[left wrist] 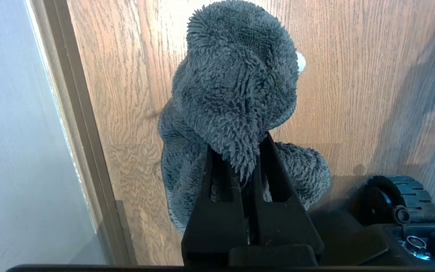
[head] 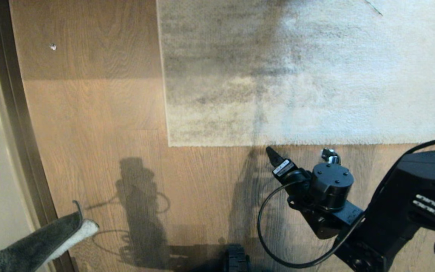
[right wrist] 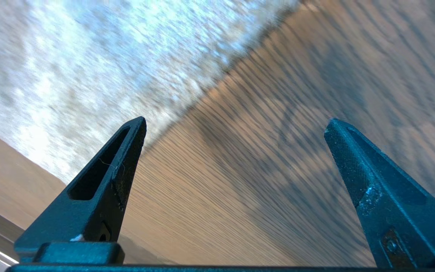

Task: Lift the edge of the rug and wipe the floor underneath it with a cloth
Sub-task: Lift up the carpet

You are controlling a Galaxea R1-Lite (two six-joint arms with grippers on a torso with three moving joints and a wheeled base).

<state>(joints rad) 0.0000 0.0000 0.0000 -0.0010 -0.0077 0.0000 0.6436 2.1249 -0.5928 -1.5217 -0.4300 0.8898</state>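
1. Rug edge (head: 263,144) flat on the floor (head: 100,113), straight and unlifted, its corner at the head view's middle; grey-beige pile with darker mottled streaks behind it.
2. In the right wrist view, the same rug edge (right wrist: 187,113) seen running slantwise, bare wood-grain floor (right wrist: 247,181) on the near side of it.
3. Right gripper (head: 298,154) poised just short of the rug edge, over bare floor, jaws spread wide and empty; one black fingertip near the edge, not touching it as far as can be told.
4. Same right gripper (right wrist: 234,126) in its own wrist view: two fingers well apart, nothing between them but floor.
5. Cloth (left wrist: 232,94) pinched in the left gripper (left wrist: 236,151), jaws narrow and clamped on a fold of fuzzy dark grey pile, the rest bunched above the floor.
6. In the head view, cloth (head: 40,241) well apart from the rug edge, close to the dark baseboard strip (head: 17,113); white underside showing at its tip.
7. Black wheel (left wrist: 395,200) of the base beside the cloth, also far from the rug edge.
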